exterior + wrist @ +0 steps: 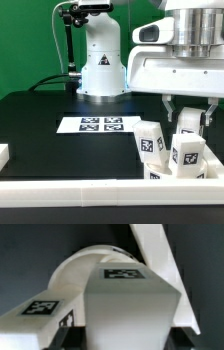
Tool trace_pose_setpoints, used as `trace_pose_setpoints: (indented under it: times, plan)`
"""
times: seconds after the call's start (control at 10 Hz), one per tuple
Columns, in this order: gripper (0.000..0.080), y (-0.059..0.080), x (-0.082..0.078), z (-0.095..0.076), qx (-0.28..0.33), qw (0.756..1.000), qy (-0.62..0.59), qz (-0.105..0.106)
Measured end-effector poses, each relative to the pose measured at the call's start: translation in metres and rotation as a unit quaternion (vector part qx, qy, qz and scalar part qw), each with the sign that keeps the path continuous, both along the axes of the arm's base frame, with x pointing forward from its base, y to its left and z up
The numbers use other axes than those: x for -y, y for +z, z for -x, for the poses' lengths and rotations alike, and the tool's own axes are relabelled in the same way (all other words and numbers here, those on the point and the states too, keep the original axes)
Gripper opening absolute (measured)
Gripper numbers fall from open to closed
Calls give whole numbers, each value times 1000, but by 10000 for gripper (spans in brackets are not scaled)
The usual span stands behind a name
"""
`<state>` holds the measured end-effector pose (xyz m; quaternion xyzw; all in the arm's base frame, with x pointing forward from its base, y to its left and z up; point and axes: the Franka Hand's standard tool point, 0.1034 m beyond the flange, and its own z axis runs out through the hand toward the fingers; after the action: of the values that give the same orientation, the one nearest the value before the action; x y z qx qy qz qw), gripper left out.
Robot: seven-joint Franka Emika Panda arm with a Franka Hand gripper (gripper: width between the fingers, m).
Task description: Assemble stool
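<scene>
Exterior view: the arm's two-finger gripper (187, 121) hung at about 3 o'clock in the frame, low over the black tabletop (40, 120). Its jaws stood closed around a short white rectangular plastic leg (188, 126) carrying a black-and-white square tag, held upright. Directly below, at about 5 o'clock, the thick round white plastic disc seat (172, 172) lay close to the long white rail (100, 190) edging the tabletop. Two further tagged white legs rose from the seat: one (151, 143) toward 4 o'clock, one (188, 152) just beside it and nearer the gripped leg. Whether these two were fully fastened could not be told.

The flat white marker board (101, 124) lay at centre frame, well apart from the seat.

Wrist view: the gripped leg filled the frame centre, a tag on its face; the curved seat edge (85, 258) showed behind it toward 12 o'clock, and another tagged leg (38, 314) stood at 8 o'clock.

Progress, as a judgement: two legs appeared mounted; the held leg already stood in the seat, being screwed in. Any further leg was not visible.
</scene>
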<state>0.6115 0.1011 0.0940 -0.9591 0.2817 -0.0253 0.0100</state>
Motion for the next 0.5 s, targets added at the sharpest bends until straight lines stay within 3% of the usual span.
trace_pose_setpoints:
  times: [0.5]
  plan:
    - [340, 0, -3, -4, 20, 970, -239, -26]
